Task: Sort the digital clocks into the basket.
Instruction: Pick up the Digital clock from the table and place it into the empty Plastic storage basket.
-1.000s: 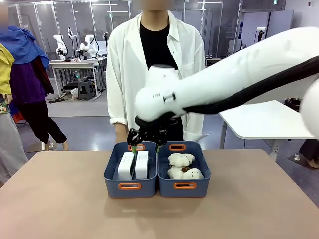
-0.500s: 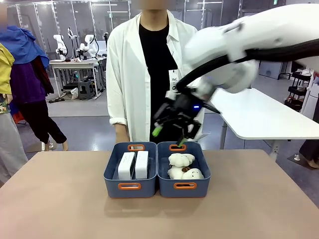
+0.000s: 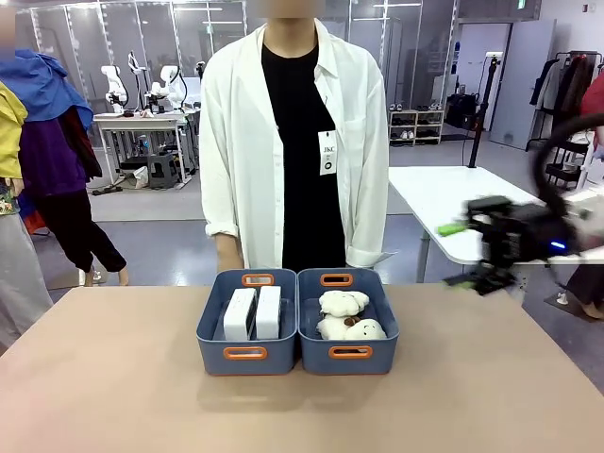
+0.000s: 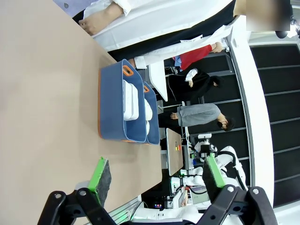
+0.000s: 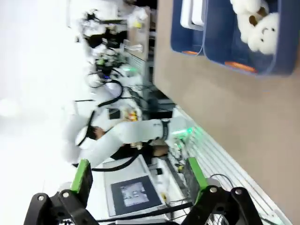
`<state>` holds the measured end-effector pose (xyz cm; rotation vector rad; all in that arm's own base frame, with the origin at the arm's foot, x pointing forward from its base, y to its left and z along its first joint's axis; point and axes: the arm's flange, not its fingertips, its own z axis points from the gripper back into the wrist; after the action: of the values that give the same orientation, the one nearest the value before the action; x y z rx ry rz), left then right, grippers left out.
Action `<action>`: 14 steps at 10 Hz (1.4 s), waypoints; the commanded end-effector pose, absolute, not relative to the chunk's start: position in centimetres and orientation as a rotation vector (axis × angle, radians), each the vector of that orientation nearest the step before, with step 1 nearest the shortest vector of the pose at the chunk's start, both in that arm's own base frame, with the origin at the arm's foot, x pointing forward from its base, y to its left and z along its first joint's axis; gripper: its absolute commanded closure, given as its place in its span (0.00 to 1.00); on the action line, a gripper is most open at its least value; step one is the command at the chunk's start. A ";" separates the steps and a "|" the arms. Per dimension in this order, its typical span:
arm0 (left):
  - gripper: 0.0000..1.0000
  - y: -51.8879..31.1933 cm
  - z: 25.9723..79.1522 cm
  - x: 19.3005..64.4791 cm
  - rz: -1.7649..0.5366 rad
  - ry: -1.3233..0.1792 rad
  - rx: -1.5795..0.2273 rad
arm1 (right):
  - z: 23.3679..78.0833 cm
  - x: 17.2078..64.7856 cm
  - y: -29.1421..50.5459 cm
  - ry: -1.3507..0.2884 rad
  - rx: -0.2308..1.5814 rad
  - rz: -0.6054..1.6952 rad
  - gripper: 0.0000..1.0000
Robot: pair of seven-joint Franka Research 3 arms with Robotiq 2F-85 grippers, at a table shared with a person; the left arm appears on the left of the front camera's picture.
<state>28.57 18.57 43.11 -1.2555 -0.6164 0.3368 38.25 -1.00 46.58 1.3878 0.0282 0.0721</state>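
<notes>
A: Where are your clocks?

B: Both digital clocks (image 3: pixel 253 313) lie side by side in the left basket (image 3: pixel 246 354), white casings up, touching or nearly so. From your left wrist camera you get the same – clocks (image 4: pixel 130 100) inside the basket (image 4: pixel 110 108), seen sideways.

A: And the other bin?

B: The second bin (image 3: pixel 349 355) sits right against it on the right, holding the plush toys (image 3: pixel 347 316). Both bins stand at the table's (image 3: pixel 113 377) far middle, in front of the person (image 3: pixel 294 132), whose hands are down behind the table edge.

A: Jaws?

B: Your right gripper (image 3: pixel 469 253) is at the right edge of the front view, blurred, well apart from the bins – green fingers spread, nothing between them. Its wrist view agrees: pads (image 5: pixel 82 175) wide apart, empty. The left gripper (image 4: pixel 154 180) is open too, nothing in it, above the table and apart from the basket.
</notes>
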 end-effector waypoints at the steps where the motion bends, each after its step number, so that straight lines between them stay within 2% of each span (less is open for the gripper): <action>1: 0.00 18.8 43.3 28.4 0.320 -0.630 -1.267 | 45.2 34.0 -6.9 -0.009 1.419 -0.010 0.00; 4: 0.00 18.8 43.3 28.4 0.320 -0.630 -1.267 | 43.7 27.9 -14.7 -0.159 1.528 -0.255 0.00; 5: 0.00 18.8 43.3 28.4 0.320 -0.630 -1.267 | 44.2 28.0 -14.8 -0.204 1.527 -0.255 0.00; 6: 0.00 18.8 43.3 28.4 0.320 -0.630 -1.267 | 44.3 30.0 -13.6 -0.173 1.500 -0.279 0.00; 7: 0.00 18.8 43.3 28.4 0.320 -0.630 -1.267 | 43.2 27.5 -16.5 -0.166 1.518 -0.248 0.00; 14: 0.00 18.8 43.3 28.4 0.320 -0.630 -1.267 | 43.2 27.5 -16.5 -0.166 1.518 -0.248 0.00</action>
<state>28.57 18.58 43.11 -1.2555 -0.6165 0.3370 28.01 -16.33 43.17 1.5164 -0.1681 -0.2596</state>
